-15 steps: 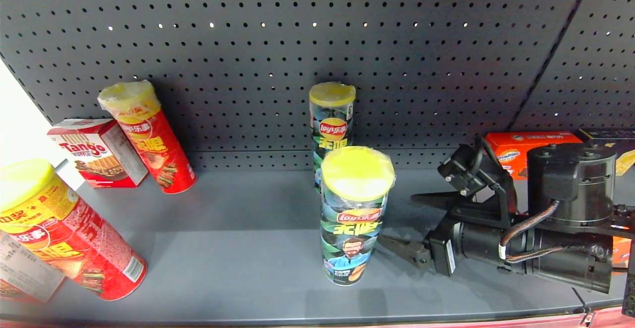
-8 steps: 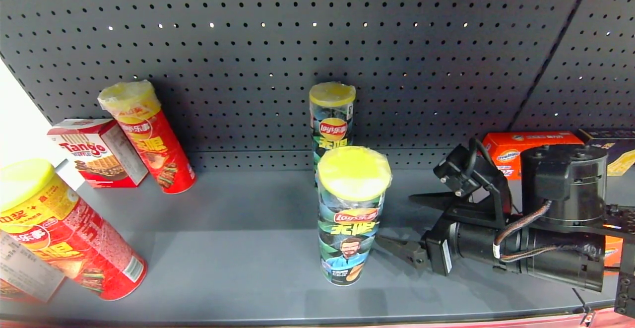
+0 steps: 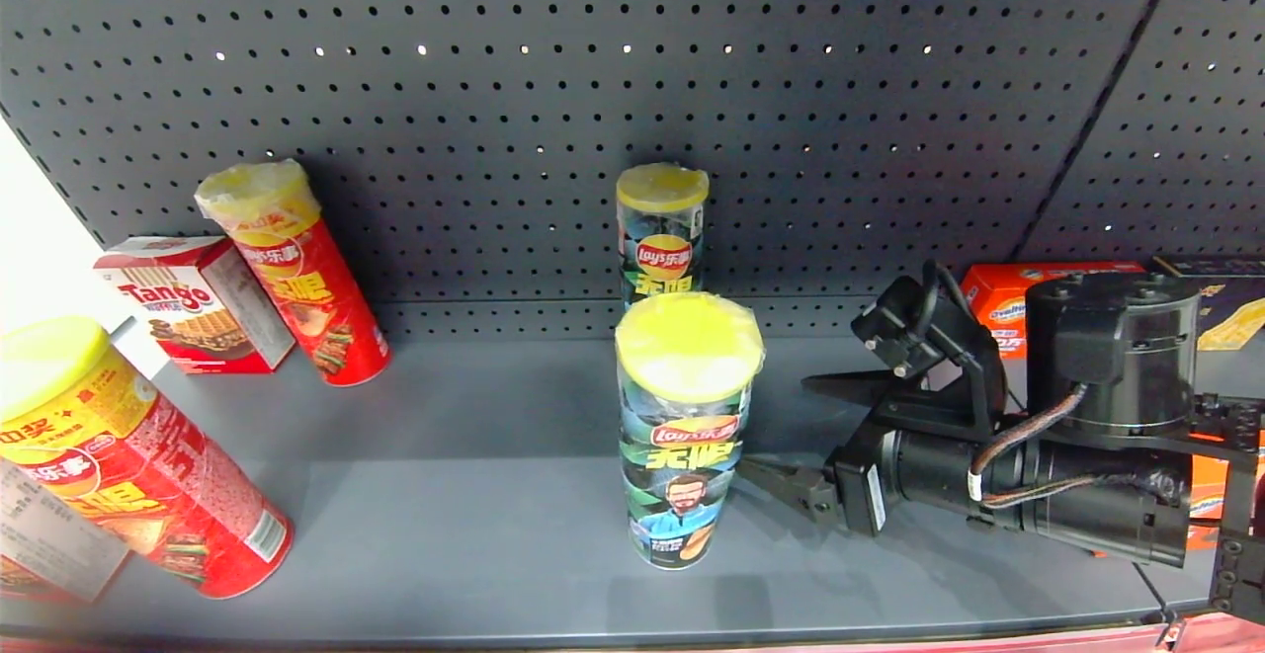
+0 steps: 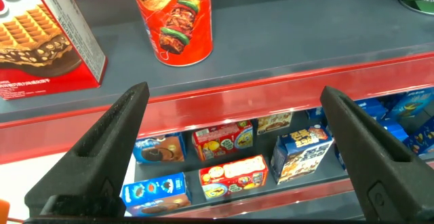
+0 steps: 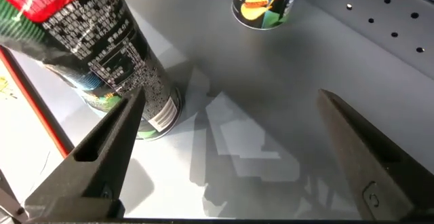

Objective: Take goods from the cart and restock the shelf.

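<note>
Right now my right gripper hangs over the shelf with fingers spread wide. It is just beside the upright dark chip can, which stands in front of a second can. My left gripper is spread too, near the red front edge.

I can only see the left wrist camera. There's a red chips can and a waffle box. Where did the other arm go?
Observer: The right gripper is over the shelf, open, just right of a green chips can that stands upright. The can is off its fingertips, not between them.
Operator: Is that the only green one?
Observer: No, a second green chips can stands behind it, by the pegboard back wall.
</note>
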Robot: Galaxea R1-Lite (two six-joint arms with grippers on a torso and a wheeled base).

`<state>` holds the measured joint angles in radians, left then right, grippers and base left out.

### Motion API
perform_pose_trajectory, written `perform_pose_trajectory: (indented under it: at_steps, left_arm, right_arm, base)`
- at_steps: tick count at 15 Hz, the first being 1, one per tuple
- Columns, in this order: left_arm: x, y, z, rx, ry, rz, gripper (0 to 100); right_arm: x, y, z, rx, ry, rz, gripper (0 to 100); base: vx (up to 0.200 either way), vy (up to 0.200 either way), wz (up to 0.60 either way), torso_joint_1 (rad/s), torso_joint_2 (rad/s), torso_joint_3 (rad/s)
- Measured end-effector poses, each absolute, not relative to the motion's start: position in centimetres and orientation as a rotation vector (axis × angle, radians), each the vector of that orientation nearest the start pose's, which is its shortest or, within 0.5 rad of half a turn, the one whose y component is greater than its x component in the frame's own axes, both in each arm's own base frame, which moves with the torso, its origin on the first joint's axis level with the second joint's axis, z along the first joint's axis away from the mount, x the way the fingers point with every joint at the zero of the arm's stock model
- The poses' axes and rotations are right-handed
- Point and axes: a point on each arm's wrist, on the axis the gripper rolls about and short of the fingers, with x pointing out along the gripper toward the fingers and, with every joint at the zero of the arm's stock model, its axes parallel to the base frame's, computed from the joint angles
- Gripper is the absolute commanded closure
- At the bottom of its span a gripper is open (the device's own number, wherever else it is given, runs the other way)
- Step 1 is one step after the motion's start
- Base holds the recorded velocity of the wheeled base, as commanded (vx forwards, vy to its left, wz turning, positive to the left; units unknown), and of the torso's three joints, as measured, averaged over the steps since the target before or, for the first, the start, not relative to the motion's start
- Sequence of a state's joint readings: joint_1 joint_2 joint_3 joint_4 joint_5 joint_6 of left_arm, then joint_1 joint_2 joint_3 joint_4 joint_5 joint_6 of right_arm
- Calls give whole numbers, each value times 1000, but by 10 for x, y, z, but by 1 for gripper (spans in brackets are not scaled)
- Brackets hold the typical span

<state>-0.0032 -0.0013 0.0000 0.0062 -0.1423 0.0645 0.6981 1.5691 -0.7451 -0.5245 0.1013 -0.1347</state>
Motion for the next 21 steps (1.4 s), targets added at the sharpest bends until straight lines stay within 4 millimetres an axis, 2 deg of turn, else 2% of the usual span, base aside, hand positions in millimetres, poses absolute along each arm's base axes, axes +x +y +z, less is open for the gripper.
perform_pose_trajectory:
  at_steps: [16,18,21]
  left_arm:
    - [-23,-3,75,63,0,-146,0]
    - [-23,-3,75,63,0,-146,0]
    - [-23,-3,75,63,0,-146,0]
  right_arm:
    - [207,176,191,-210,226,802,0]
    - [209,164,197,-195,198,760,0]
    - [208,129,218,-159,123,646,0]
  base:
    - [0,0,0,0,0,0]
    - [0,0,0,0,0,0]
    - [0,0,0,0,0,0]
